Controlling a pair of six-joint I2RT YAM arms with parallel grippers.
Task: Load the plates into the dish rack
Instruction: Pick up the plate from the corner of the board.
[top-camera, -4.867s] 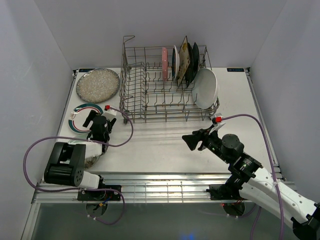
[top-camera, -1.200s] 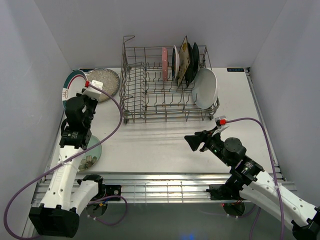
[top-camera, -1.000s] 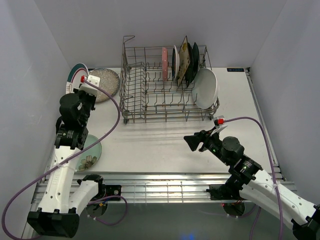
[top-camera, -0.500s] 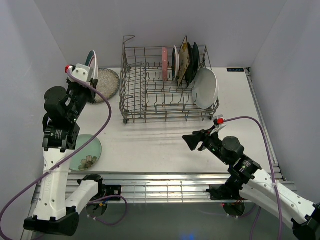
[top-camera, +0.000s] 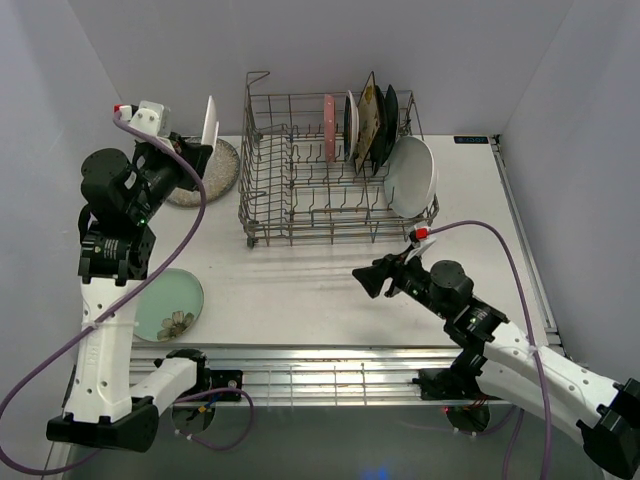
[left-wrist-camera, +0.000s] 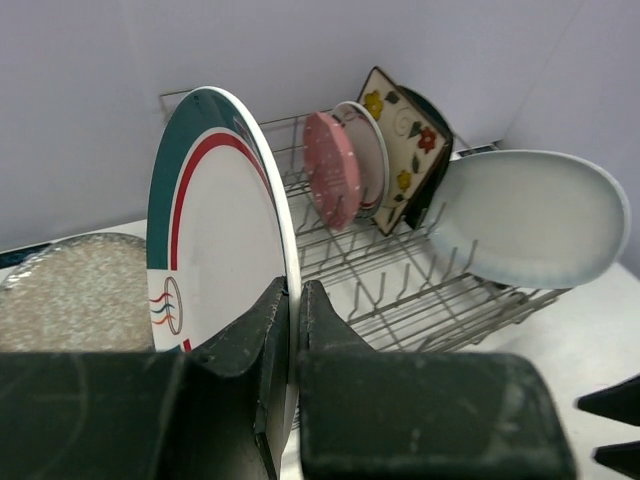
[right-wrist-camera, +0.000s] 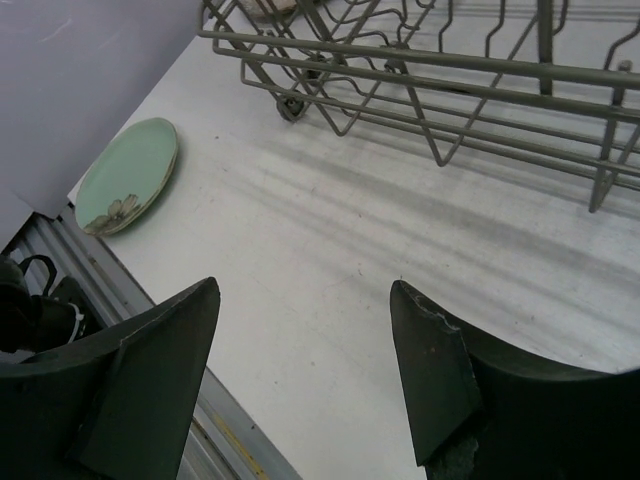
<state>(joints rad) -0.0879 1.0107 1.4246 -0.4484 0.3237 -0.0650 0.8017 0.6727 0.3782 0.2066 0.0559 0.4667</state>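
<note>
Holding the teal-rimmed plate (left-wrist-camera: 215, 250) on edge, the left claw (left-wrist-camera: 293, 300) is clamped on the plate's lower rim, one finger on each face. The plate stands nearly upright above the claw, raised off the table, beside the dish rack (top-camera: 262, 150) and outside it.

Ahead of this claw and to its right, bare tines lie between it and the pink plate (left-wrist-camera: 328, 183). A white oval plate (left-wrist-camera: 530, 232) leans at the rack's far end.

Procedure, as judged from this position:
1. Keep the plate's face parallel to the racked plates.
2. Carry it over the rack wall before lowering.
3. Lower the rim between two bare tines near the pink plate.
4. Release only when the rim rests on the base wires.

Risk: a tilted plate may strike the wall.

The right claw (right-wrist-camera: 305, 290) hovers with fingers apart, gripping nothing; a pale green plate (right-wrist-camera: 128, 175) lies flat well to its left.
</note>
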